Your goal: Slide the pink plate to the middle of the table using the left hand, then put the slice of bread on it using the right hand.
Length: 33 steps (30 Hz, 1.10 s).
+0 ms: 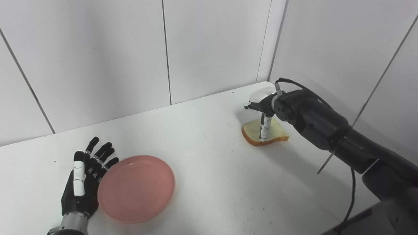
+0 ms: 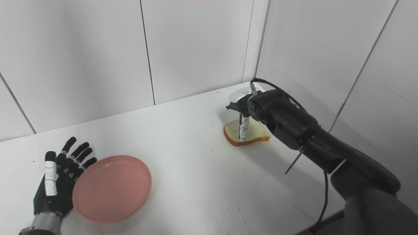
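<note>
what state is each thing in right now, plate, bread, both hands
pink plate: empty, flat on the table's left side, not yet in the middle
slice of bread: flat on the table by the far right corner, not lifted
left hand: open, fingers spread, against the plate's left rim
right hand: above the bread, one finger pointing down onto it; grip unclear

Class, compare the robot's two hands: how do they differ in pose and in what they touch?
The left hand is on its side and open beside the pink plate; the right hand is raised, one finger pointing down onto the bread slice. Left sits near, right far. Both hold nothing.
</note>
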### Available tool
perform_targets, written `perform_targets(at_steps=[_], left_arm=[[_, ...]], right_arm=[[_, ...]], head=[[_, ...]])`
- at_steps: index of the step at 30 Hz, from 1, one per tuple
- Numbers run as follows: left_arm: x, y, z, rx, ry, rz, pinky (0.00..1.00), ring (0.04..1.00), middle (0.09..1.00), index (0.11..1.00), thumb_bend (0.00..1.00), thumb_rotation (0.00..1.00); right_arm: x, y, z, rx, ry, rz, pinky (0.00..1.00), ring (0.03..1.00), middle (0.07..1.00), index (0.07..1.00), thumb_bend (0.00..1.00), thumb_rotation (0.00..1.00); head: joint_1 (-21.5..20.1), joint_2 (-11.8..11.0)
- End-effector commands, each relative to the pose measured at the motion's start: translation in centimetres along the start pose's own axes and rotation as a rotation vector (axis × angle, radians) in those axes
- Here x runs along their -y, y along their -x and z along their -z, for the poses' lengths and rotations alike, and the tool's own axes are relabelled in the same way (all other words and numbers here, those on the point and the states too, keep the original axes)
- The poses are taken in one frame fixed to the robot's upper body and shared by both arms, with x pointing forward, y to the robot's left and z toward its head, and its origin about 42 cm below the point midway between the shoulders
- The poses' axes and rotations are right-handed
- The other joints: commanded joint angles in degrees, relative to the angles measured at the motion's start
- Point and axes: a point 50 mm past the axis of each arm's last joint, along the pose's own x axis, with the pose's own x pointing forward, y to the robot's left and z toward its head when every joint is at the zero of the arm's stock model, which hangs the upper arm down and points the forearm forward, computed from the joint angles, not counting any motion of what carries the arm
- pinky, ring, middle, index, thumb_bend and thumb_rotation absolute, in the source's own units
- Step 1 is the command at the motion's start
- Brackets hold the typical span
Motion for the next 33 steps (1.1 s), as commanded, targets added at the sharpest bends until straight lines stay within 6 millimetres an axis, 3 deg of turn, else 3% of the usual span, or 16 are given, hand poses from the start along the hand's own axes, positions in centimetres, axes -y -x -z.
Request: perform_targets(at_steps=[1,13,19,25,33], left_arm=[[0.0,3.2,4.7,-0.126,0.061,-0.042,0.76,0.854,0.8,0.896,0.93,0.82],[0.0,3.2,4.6,-0.13,0.066,-0.034,0.74,0.845,0.788,0.892,0.93,0.82],[0.1,3.2,4.6,-0.13,0.063,-0.036,0.74,0.841,0.788,0.888,0.93,0.82],[0.2,3.3,4.5,-0.13,0.055,-0.032,0.75,0.84,0.794,0.895,0.93,0.83],[0.2,3.2,4.6,-0.141,0.068,-0.042,0.76,0.819,0.769,0.882,0.93,0.81]], right_arm=[[3.2,1.3,1.4,-0.039,0.029,0.076,0.99,0.988,0.974,0.912,1.0,0.3],[2.9,0.8,2.1,-0.076,0.024,0.041,1.0,1.0,0.999,0.899,1.0,0.26],[2.3,0.4,2.4,-0.074,-0.007,0.019,0.91,0.981,1.0,0.893,1.0,0.26],[1.0,-0.4,3.2,-0.033,-0.048,0.031,0.96,0.952,0.965,0.883,1.0,0.3],[-0.8,-0.9,3.6,0.115,-0.158,0.143,0.84,0.923,0.927,0.888,1.0,0.33]], head=[[0.02,0.03],[0.16,0.57],[0.19,0.58],[0.42,0.97],[0.82,1.02]])
